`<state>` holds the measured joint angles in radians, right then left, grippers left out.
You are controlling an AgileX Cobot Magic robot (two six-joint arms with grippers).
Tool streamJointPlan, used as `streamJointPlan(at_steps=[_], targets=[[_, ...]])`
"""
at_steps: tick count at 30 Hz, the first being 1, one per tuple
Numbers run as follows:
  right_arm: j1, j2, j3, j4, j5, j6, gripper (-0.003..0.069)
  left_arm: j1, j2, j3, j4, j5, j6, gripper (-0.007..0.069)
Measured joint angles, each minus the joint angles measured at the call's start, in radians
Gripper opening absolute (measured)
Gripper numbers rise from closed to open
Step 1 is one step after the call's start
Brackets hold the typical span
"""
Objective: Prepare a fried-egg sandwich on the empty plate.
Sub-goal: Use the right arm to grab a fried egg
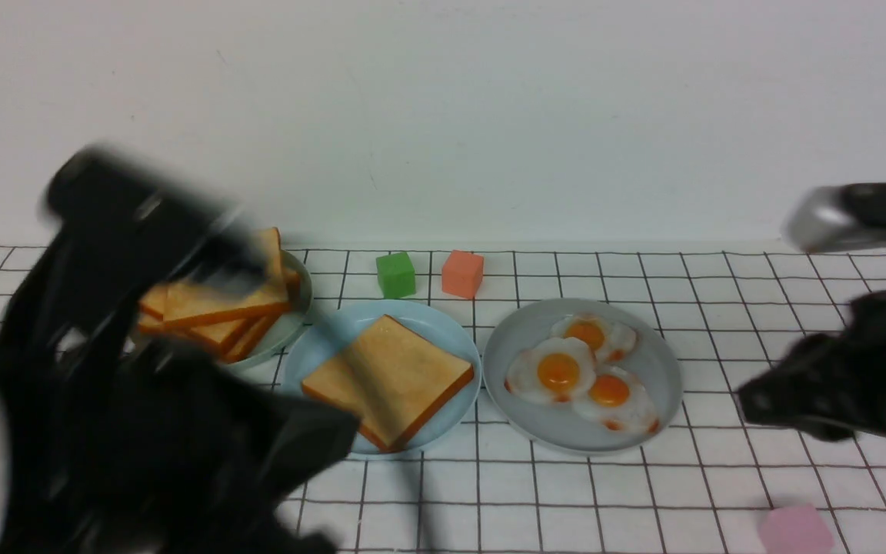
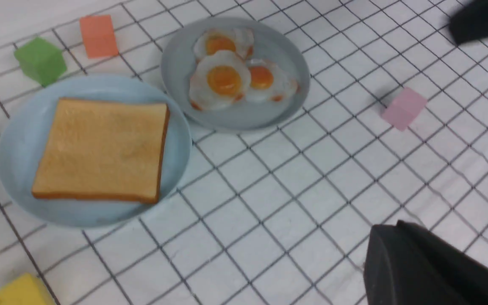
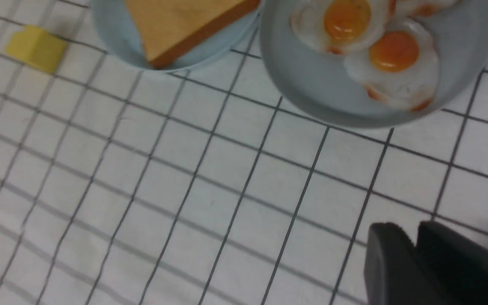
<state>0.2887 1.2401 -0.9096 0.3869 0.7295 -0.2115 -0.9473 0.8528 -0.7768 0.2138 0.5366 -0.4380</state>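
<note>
One golden toast slice [image 1: 389, 381] lies flat on the sky-blue plate [image 1: 312, 346] at the middle of the table. Three glossy fried eggs [image 1: 558, 372] sit together on the grey plate [image 1: 658, 362] to its right. My left gripper [image 2: 386, 226] is shut and empty, hanging above the cloth in front of the blue plate; its arm is a blurred dark mass [image 1: 181, 431] at the lower left. My right gripper [image 3: 413, 228] hovers above bare cloth to the front right of the egg plate, fingertips a narrow gap apart with nothing between them.
A pile of toast slices [image 1: 220, 312] rests on a pale grey-green plate [image 1: 289, 323] at the back left. A green cube [image 1: 395, 274] and an orange cube [image 1: 462, 273] stand behind the plates. A pink block [image 1: 795, 529] and a yellow block [image 2: 21, 292] lie near the front.
</note>
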Motion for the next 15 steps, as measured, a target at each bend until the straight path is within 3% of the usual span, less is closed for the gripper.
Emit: streamJointPlan(at_steps=[3, 10, 15], targets=[[0.0, 0.108, -0.039, 0.0, -0.024, 0.0, 0.0163, 0.0, -0.059, 0.075, 0.0, -0.053, 0.0, -0.0013], [0.0, 0.469, -0.292, -0.001, -0.06, 0.0, 0.0309, 0.0, -0.145, 0.165, 0.001, -0.253, -0.048, -0.0013], [-0.009, 0.67, -0.476, -0.001, -0.059, 0.0, 0.035, 0.0, -0.144, 0.165, 0.001, -0.341, -0.063, -0.0013]])
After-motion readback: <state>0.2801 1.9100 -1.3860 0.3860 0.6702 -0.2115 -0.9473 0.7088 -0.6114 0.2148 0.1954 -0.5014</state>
